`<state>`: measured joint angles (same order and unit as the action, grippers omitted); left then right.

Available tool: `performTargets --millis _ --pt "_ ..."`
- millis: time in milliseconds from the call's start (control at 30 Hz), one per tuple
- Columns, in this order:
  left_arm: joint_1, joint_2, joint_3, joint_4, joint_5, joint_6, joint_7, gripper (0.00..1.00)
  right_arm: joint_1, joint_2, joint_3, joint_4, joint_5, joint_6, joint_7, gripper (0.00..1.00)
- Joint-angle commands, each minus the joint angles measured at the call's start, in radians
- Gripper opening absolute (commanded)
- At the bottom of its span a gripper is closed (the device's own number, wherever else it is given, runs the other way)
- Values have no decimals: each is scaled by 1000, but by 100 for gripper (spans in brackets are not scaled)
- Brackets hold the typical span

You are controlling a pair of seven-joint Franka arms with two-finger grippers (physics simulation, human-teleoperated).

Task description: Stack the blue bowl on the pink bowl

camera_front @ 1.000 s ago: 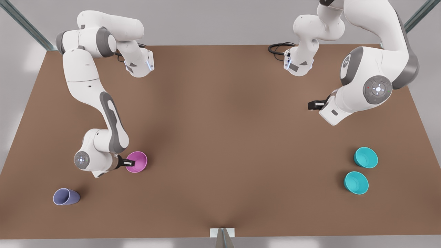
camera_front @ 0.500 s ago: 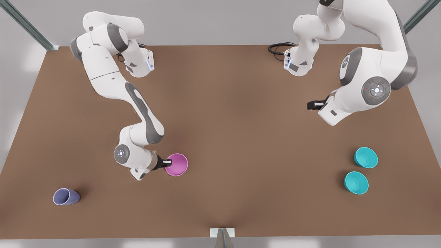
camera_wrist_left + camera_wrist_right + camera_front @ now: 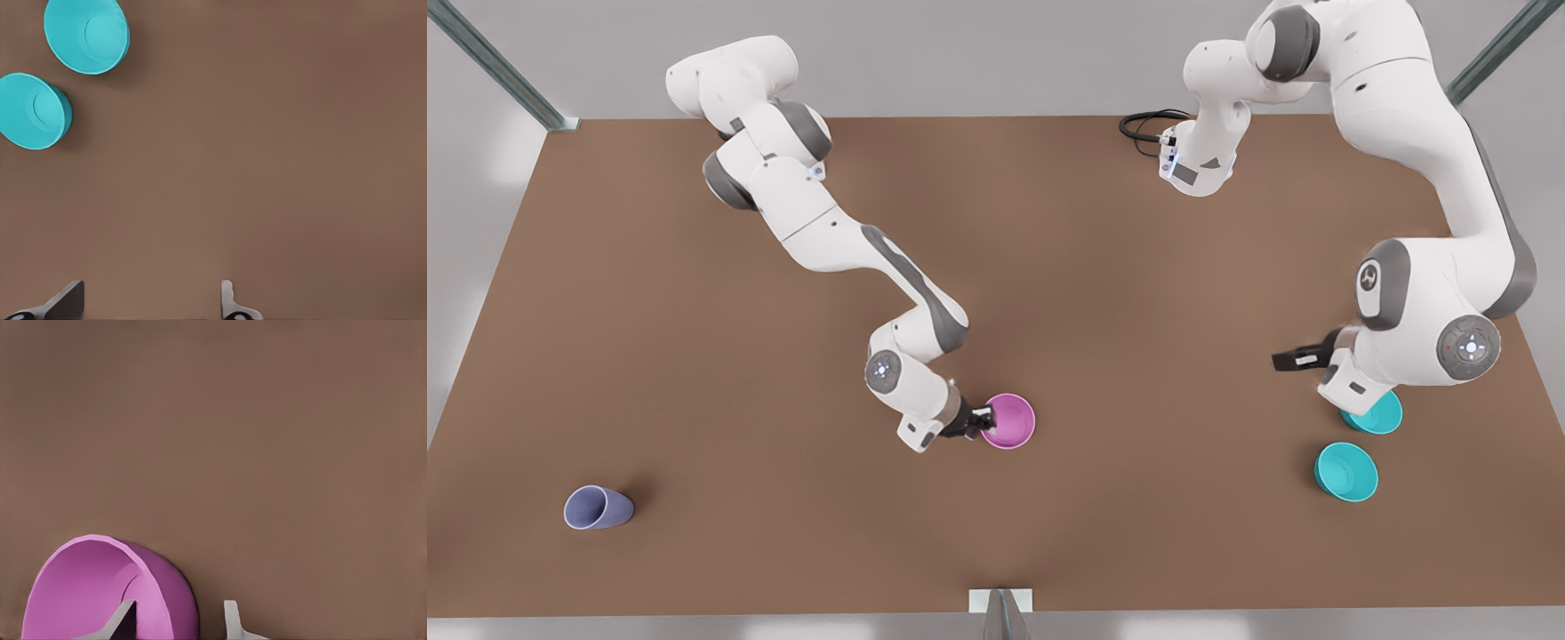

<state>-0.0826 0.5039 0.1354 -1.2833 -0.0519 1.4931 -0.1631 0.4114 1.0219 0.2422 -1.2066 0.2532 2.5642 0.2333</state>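
The small round pink plastic bowl (image 3: 1008,420), lighter-rimmed, stood mid-table with the right gripper's open fingers astride its wall; the left gripper (image 3: 1294,358) was spread wide near two teal plastic bowls (image 3: 1346,471).

Pink bowl (image 3: 1009,421) mid-table; blue bowl (image 3: 1346,471) apparently upright.

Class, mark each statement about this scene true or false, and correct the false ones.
1. The right gripper has its fingers astride the pink bowl wall. True.
2. The blue bowls are stacked. False: they sit side by side on the table, apart.
3. The left gripper holds a bowl. False: it is open and empty, above the table beside the blue bowls.
4. A lavender cup sits far toward the front view's left. True.
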Motion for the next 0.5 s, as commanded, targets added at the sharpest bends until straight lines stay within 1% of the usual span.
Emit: performTargets --millis 0,33,67,100,133,167,200,233,267,300,333,367,400,433,467 --pt "79 106 3 96 -9 145 437 100 -22 -34 0 -1 11 -25 127 100" --pt "133 160 -5 97 -45 220 557 100 -45 -88 0 -7 15 -82 129 100" --pt "150 226 -8 110 -82 302 617 100 -109 -183 -1 -10 23 -237 158 100" --pt "172 280 -11 189 -88 317 645 100 -192 -279 -1 -45 21 -395 167 100" --pt "188 326 -11 267 -101 317 672 100 -282 -334 -3 -48 15 -601 161 100" --pt "204 366 -7 314 -135 372 682 100 -390 -358 -8 -30 -26 -862 141 100" --pt "225 374 -8 315 -140 429 682 100 -457 -361 -9 -25 -136 -927 138 100" --pt "245 358 -11 303 -155 432 677 100 -557 -365 -9 -25 -252 -995 75 100" --pt "245 351 -10 297 -181 415 669 100 -644 -401 -9 -34 -267 -1032 -95 100" --pt "257 352 -8 242 -258 372 649 100 -707 -466 -12 -39 -290 -1081 -251 100" --pt "290 387 -2 231 -301 381 671 100 -746 -545 -11 -34 -301 -1160 -362 100" --pt "325 426 -8 254 -307 433 763 100 -743 -644 -9 -36 -302 -1216 -379 100" --pt "343 447 -11 268 -307 490 838 100 -732 -704 -6 -34 -305 -1248 -379 100" --pt "371 466 -22 275 -310 506 901 100 -729 -750 -1 -36 -305 -1283 -376 100" --pt "380 473 -40 275 -310 544 906 100 -729 -761 0 -33 -304 -1311 -370 100"
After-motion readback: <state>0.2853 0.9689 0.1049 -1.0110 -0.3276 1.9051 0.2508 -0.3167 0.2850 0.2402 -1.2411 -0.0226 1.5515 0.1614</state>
